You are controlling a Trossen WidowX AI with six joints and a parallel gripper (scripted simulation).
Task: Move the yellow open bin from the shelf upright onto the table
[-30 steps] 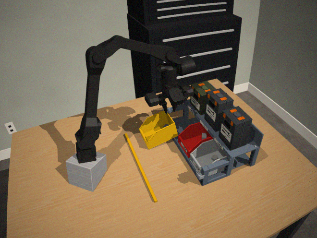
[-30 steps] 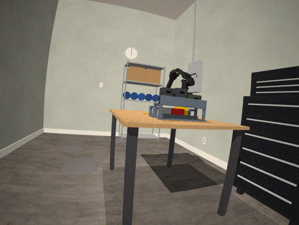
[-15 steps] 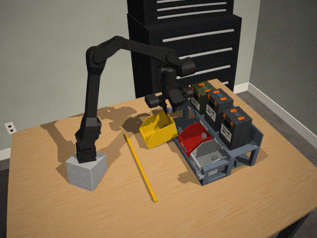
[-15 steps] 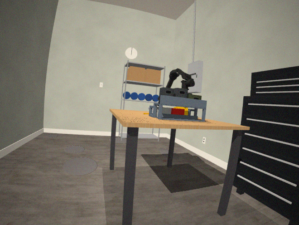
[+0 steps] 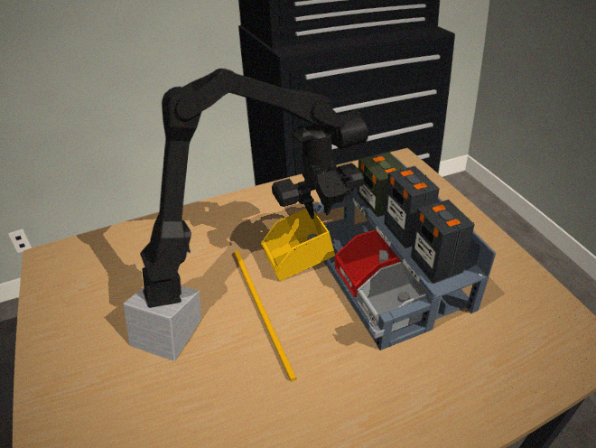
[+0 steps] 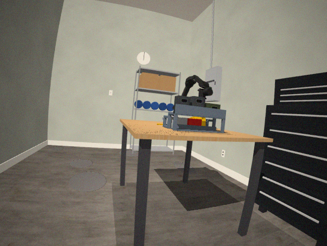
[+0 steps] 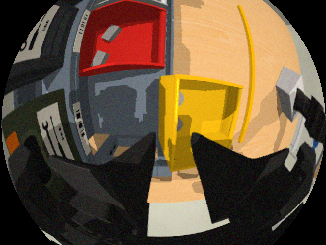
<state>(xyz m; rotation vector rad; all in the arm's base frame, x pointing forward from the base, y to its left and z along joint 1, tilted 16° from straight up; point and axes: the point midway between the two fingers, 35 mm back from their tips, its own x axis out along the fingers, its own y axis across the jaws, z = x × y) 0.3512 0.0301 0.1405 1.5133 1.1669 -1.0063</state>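
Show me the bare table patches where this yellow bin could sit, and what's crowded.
Widest bare wood: the table front, from the yellow stick to the right edge, ahead of the shelf rack. A narrower strip lies between stick and grey base block. Crowded: back right, where the yellow bin sits close beside the rack.
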